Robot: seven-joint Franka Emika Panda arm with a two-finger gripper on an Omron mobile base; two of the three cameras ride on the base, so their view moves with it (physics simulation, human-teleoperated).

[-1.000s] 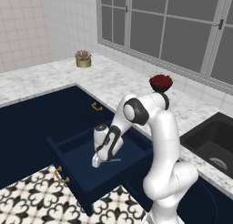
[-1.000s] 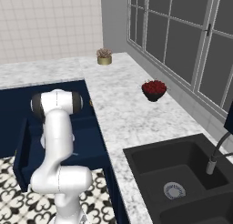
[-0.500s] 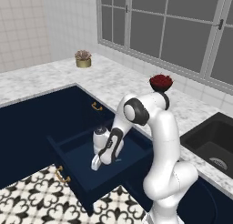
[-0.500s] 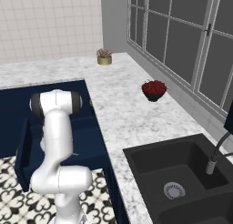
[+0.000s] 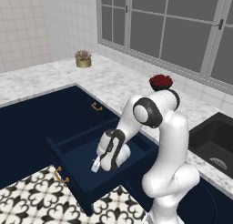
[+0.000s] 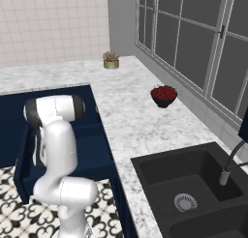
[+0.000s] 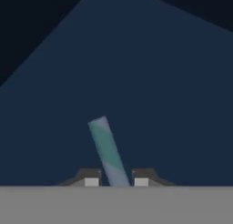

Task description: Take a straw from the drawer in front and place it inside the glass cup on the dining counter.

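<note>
Claw (image 5: 96, 166) sits low inside the open drawer (image 5: 73, 170) in the left base view, hand angled down toward the front wall; the tips are too small here to read the gap. Drawer is pulled well out over the patterned floor (image 5: 27, 202), brass handle (image 5: 60, 175) on its front face. Open room lies left of the hand along the drawer floor; the rear wall and right wall are close to the forearm. Marble worktop (image 5: 113, 82) runs behind, with a small potted plant (image 5: 83, 58) far back, a dark bowl of red fruit (image 5: 160, 82) near the window, and the black sink (image 5: 214, 143) at right.

Right base view: the arm's shoulder blocks much of the drawer interior; part of it shows to the right of the arm. Worktop edge runs along the arm's right, plant (image 6: 111, 60), bowl (image 6: 163, 95) and sink (image 6: 193, 184) all well apart from the arm.

Hand view: straw (image 7: 108, 151) stands between the two fingertips (image 7: 91, 181), tilted left at its far end, pale teal-grey against the drawer floor. Fingers are open wider than it, not touching, with a gap on each side. Dark drawer walls cut across the upper corners.

Versus half a second ago, the hand sits slightly lower and nearer the drawer front; the base has not moved.
</note>
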